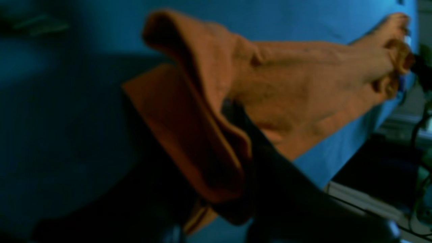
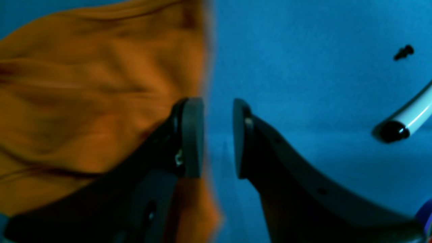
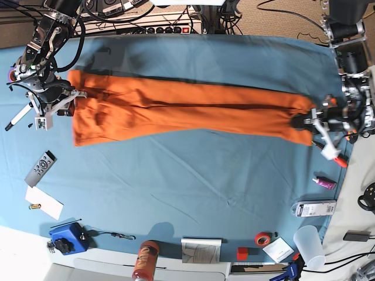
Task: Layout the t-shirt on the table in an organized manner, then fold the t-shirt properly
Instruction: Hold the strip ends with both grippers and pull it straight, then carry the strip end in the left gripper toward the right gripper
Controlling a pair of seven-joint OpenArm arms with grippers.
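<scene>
The orange t-shirt [image 3: 176, 108] lies stretched in a long, bunched band across the far half of the blue-teal table [image 3: 193, 170]. My left gripper [image 3: 307, 122] is at the band's right end. In the left wrist view this gripper [image 1: 222, 135] is shut on a fold of the t-shirt [image 1: 297, 84], which runs away from it. My right gripper [image 3: 58, 99] is at the band's left end. In the right wrist view it [image 2: 216, 138] is open with only table [image 2: 303, 67] between the pads, and the t-shirt's edge [image 2: 84, 101] lies just beside the left pad [image 2: 192, 138].
A white pen [image 2: 408, 118] and a small black screw [image 2: 404, 52] lie near my right gripper. A remote [image 3: 40, 168], paper [image 3: 44, 203], blue box [image 3: 67, 237], orange-lidded bottle [image 3: 143, 260], tape roll [image 3: 262, 238] and cup [image 3: 309, 243] line the front and left edges.
</scene>
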